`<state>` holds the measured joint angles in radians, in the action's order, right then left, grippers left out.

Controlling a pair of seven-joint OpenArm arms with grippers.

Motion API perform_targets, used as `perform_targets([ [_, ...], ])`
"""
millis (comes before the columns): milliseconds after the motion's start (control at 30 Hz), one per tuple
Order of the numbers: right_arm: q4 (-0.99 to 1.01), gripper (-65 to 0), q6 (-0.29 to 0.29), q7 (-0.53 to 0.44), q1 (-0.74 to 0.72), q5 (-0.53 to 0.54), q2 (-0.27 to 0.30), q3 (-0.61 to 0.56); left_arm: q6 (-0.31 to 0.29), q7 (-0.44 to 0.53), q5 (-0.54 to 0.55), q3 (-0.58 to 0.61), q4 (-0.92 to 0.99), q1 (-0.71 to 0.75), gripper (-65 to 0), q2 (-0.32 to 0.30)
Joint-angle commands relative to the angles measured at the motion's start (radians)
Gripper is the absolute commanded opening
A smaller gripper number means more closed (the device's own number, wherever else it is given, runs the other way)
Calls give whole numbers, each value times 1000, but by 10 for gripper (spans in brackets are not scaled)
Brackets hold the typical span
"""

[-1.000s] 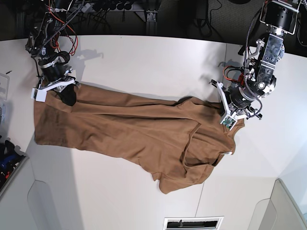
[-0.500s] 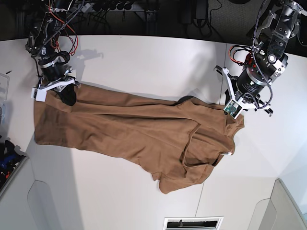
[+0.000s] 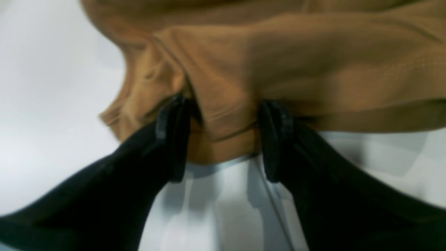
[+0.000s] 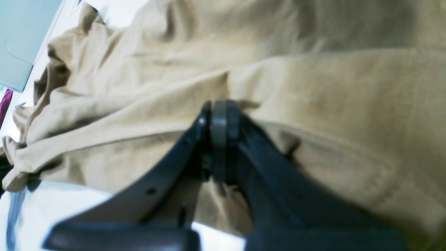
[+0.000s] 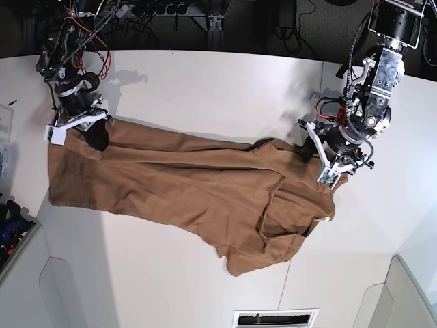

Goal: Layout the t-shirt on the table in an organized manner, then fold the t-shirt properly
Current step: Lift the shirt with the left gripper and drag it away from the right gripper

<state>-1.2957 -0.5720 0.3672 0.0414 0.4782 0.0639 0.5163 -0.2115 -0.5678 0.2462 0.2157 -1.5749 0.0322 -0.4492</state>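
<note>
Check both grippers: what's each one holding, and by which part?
Right gripper is shut on the t-shirt, pinching a fold near its edge. Left gripper is open, jaws either side of a bunched edge, holding nothing.

A robotics lab. Two wired arms [image 5: 369, 102] work a bare white table [image 5: 205, 89]. Loose cables [image 5: 157, 10] run behind it.

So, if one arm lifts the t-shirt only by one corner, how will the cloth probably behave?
The t-shirt is probably floppy: it lies in soft folds and wrinkles across the table. It would likely hang and bunch, not keep its shape. It seems light and easy to pinch, since the right gripper is shut on a thin fold. Between the left gripper's open jaws the hem already buckles.
</note>
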Motion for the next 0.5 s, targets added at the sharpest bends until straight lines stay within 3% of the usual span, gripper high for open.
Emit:
perform_targets([
  [0,-4,-650,18,34,3,-33,5,0,-21,18,5,-6,-10,-18,-307,-4],
  [100,-4,-650,18,34,3,-33,5,0,-56,19,5,-6,-4,-18,-330,15],
  [133,-4,-650,18,34,3,-33,5,0,-56,20,4,-6,0,-18,-384,20],
  [233,-4,-650,18,34,3,-33,5,0,-55,39,4,-6,21,-18,-635,26],
  [333,-4,-650,18,34,3,-33,5,0,-42,55,-16,-7,24,-19,-650,21],
  [467,-4,-650,18,34,3,-33,6,0,61,-29,-53,-8,-47,-14,-650,-42],
])
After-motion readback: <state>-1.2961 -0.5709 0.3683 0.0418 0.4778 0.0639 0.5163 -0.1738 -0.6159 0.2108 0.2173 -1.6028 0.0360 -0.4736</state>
